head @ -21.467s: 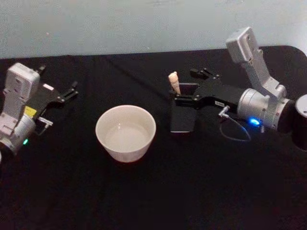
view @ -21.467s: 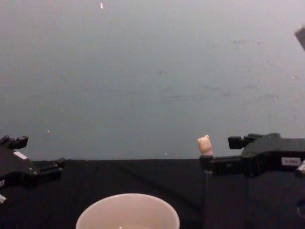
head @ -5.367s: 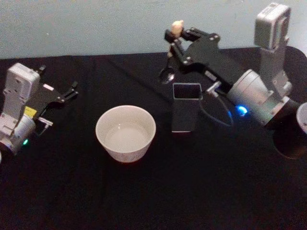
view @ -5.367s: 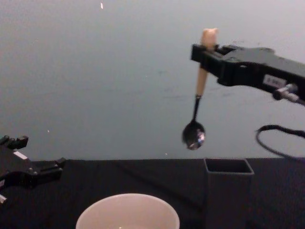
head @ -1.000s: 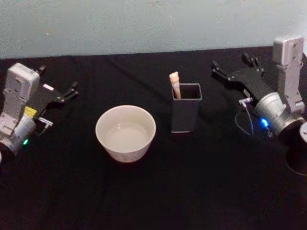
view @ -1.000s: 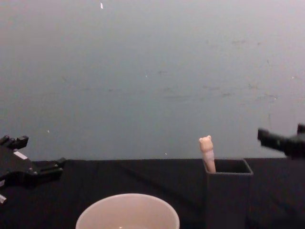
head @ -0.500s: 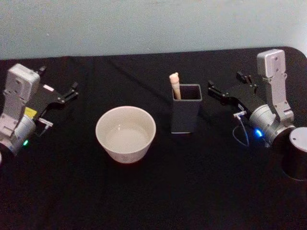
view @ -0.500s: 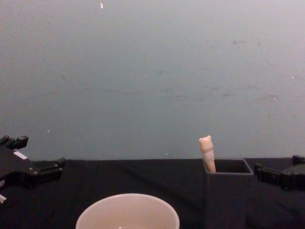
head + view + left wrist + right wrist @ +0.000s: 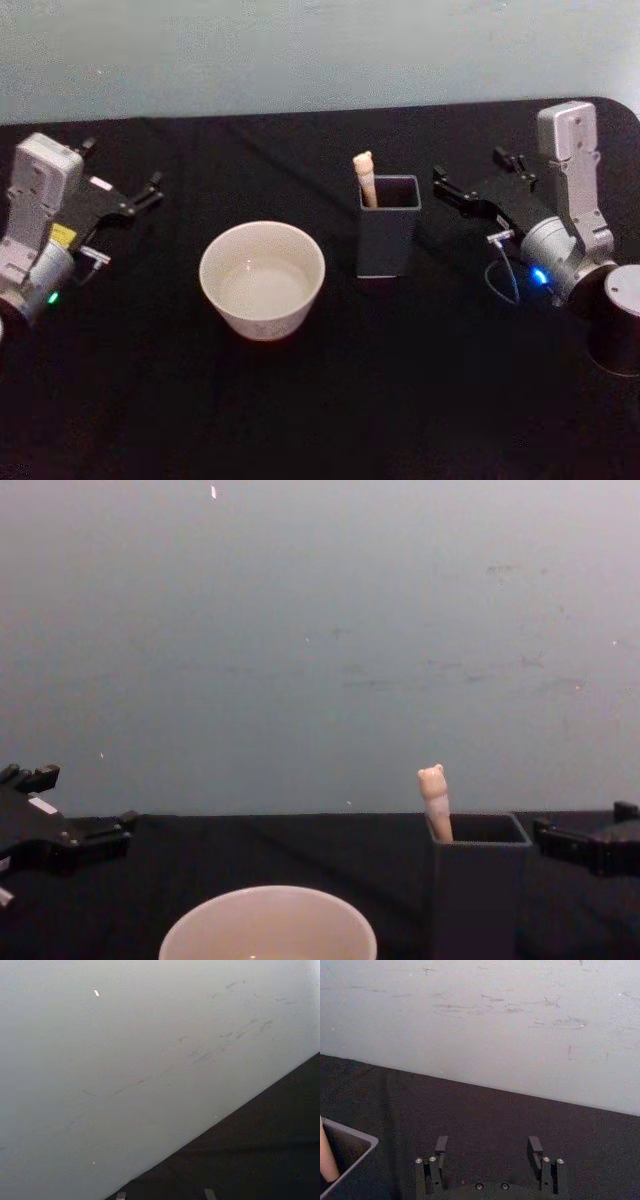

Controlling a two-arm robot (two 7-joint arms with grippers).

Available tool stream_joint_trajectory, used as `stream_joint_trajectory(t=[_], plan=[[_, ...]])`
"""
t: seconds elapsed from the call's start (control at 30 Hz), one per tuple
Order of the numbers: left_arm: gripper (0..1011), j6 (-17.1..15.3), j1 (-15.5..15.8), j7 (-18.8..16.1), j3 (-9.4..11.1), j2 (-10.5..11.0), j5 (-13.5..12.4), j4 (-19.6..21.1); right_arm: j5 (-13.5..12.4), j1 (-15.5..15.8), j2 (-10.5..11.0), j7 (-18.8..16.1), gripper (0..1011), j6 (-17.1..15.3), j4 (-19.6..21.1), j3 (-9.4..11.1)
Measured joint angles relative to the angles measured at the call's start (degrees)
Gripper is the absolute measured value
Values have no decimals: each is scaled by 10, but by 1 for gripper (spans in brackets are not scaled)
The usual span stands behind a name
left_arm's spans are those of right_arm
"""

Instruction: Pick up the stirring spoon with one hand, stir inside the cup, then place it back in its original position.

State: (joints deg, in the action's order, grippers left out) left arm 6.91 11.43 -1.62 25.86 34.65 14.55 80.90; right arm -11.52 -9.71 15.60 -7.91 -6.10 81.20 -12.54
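Silver-grey arms w/ black grippers: left [image 9: 150,190] has yellow label; right [image 9: 475,180] has blue LED, thin cable.

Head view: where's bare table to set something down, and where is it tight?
Free: the wide front strip of black table nearer the robot than the cup and dark holder; also between cup and left gripper. Tight: the cup-to-holder gap, and the holder's right side, where the open right gripper sits. The stirring spoon stands in the holder.

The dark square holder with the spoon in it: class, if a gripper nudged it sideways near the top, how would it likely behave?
The holder is tall and narrow-based, so probably tips rather than slides. The leaning stirring spoon would likely rattle or fall out.
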Motion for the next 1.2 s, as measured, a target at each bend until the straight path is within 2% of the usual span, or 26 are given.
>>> stream_joint_trajectory(t=[1.2], plan=[[1001,0,0,0,0,0,0,0,-2,1,1,0,1002,1,2,0]])
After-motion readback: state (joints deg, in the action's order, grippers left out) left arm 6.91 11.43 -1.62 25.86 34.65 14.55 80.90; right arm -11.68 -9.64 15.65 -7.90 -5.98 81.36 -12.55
